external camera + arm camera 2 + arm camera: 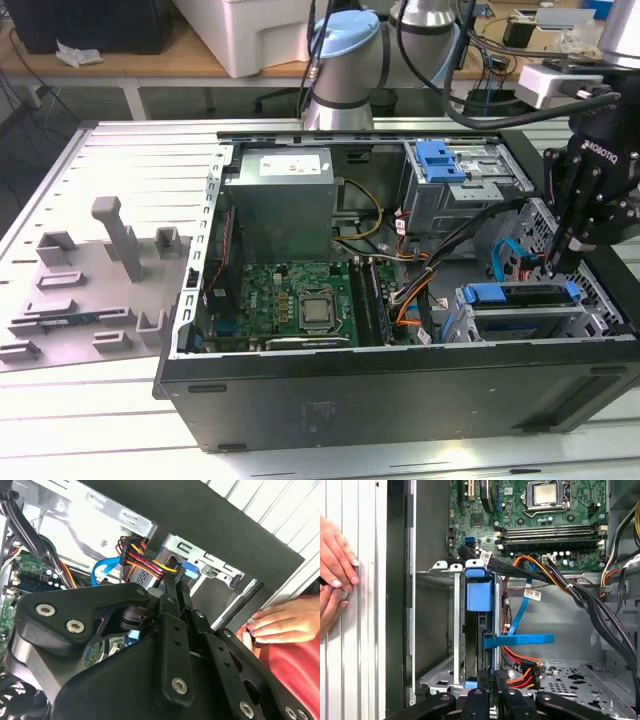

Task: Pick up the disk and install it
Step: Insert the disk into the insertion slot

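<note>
Computer case (400,385) lies open on worktop (100,420), centre to exterior view's right. Fixture plate (90,290) on worktop at exterior view's left, just beside case. Arm base (345,60) behind case.

Inside case: power supply box (280,200) toward rear, motherboard (290,295) in front of it. Cables (440,250) between motherboard and drive cage (490,322). Cage in near corner at exterior view's right; disk (520,293) (479,597) on edge inside cage. Bracket (440,160) in bay behind cage.

Gripper (560,262) (493,672) (179,577) just above cage, over disk's end. Person's hand (335,575) (277,622) on worktop outside case wall, near cage.
</note>
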Controlling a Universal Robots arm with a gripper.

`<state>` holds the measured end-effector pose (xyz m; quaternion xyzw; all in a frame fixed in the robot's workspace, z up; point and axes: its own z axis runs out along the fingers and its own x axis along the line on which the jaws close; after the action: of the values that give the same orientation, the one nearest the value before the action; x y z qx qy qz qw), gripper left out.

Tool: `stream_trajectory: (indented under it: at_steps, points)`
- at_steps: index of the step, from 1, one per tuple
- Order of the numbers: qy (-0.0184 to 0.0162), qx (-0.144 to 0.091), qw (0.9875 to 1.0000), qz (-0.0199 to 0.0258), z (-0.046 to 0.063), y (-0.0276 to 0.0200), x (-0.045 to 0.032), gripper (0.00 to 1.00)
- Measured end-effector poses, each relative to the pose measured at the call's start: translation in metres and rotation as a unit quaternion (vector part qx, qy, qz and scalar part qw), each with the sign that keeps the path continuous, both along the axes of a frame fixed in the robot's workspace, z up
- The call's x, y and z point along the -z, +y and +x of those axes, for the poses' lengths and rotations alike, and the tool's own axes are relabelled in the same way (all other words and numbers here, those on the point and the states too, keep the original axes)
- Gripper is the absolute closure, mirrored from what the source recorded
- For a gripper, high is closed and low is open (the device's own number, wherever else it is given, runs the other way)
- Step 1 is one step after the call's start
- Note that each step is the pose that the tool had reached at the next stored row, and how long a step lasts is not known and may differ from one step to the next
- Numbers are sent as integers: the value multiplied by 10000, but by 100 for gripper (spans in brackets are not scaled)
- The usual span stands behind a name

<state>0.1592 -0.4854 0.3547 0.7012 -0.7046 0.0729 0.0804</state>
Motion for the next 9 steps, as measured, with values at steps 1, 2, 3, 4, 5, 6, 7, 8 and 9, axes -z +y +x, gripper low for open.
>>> stream_trajectory:
  at_steps: [1, 2, 3, 4, 5, 6, 7, 8, 9]
  points:
    - [-34, -1, 10000, -2, -29, 1, 0, 84]
    - [-68, -6, 10000, -4, -54, 2, 0, 84]
    - [-90, -11, 10000, -5, -68, 3, 0, 84]
    - [-109, -17, 9999, -5, -78, 3, 0, 84]
    - [-139, -25, 9999, -7, -95, 4, 0, 84]
    - [-167, -34, 9999, -8, -112, 5, 0, 84]
    - [-205, -44, 9998, -9, -137, 6, 0, 84]
    - [-234, -52, 9997, -9, -159, 7, 0, 84]
    - [-249, -56, 9997, -9, -172, 7, 0, 84]
